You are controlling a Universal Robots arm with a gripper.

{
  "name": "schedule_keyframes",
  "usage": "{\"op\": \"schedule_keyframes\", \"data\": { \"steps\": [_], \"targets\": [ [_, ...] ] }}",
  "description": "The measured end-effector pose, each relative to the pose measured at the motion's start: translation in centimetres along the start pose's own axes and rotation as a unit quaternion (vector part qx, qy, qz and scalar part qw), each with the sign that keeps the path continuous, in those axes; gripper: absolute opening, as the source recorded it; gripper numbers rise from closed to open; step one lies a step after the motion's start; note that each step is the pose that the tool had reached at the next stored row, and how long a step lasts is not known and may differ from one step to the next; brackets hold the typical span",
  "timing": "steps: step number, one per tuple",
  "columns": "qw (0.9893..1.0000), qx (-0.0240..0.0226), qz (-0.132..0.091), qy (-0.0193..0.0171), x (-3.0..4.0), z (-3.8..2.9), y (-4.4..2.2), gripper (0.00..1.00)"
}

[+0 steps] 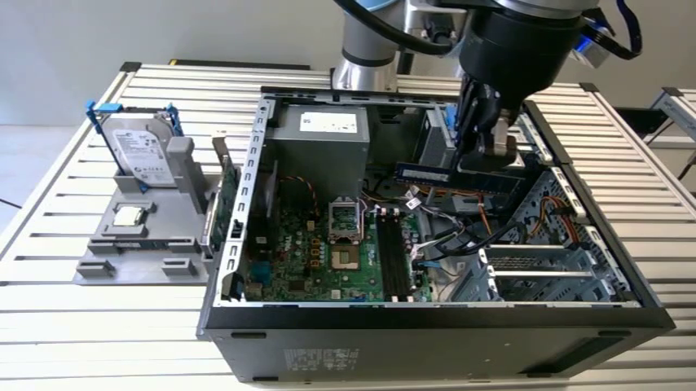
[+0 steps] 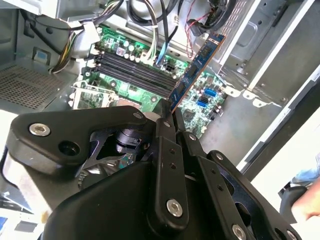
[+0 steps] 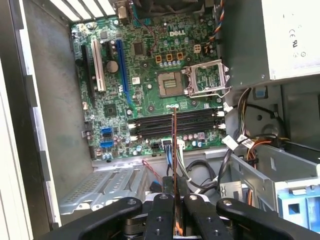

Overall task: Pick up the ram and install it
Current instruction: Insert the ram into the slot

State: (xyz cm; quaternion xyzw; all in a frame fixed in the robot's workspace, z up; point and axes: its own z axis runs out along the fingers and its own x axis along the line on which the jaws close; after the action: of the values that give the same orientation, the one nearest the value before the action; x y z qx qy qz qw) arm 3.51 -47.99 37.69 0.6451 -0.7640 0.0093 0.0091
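I read the tool (image 1: 485, 156) as clamped narrow on the middle of the ram (image 1: 435, 173). The ram is held in the air inside the open case (image 1: 435, 322), above the motherboard (image 3: 150, 75) and not touching it. In both wrist views its long axis runs across the black memory slots (image 3: 175, 122), none of which it sits in. The hard drive (image 1: 142, 151) and processor (image 1: 130, 216) rest in the grey holder tray, at the exterior view's left.

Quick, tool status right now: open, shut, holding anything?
Tool: shut on the ram, held above the motherboard.
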Motion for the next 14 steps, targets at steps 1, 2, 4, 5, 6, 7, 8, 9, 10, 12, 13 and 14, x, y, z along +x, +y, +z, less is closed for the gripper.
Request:
{"op": "schedule_keyframes", "data": {
  "steps": [1,2,4,5,6,7,8,9,10,12,13,14],
  "targets": [
    [1.0000,-0.0001,0.002,0.0000,0.00,0.00,0.00,0.00],
    [1.0000,-0.0001,0.005,0.0000,0.00,0.00,0.00,0.00],
    [1.0000,-0.0003,0.010,0.0000,0.00,0.00,0.00,0.00],
    [0.9999,-0.0003,0.012,0.0000,0.00,0.00,0.00,0.00],
    [0.9999,-0.0004,0.015,0.0000,0.00,0.00,0.00,0.00],
    [0.9999,-0.0005,0.017,0.0001,0.00,0.00,0.00,0.00],
    [0.9998,-0.0005,0.019,0.0001,0.00,0.00,0.00,0.00],
    [0.9998,-0.0006,0.022,0.0000,0.00,0.00,0.00,0.00],
    [0.9997,-0.0006,0.024,0.0001,0.00,0.00,0.00,0.00],
    [0.9996,-0.0007,0.029,0.0001,0.00,0.00,0.00,0.00],
    [0.9995,-0.0008,0.031,0.0000,0.00,0.00,0.00,0.00],
    [0.9994,-0.0009,0.034,0.0001,0.00,0.00,0.00,0.00]
  ]
}}
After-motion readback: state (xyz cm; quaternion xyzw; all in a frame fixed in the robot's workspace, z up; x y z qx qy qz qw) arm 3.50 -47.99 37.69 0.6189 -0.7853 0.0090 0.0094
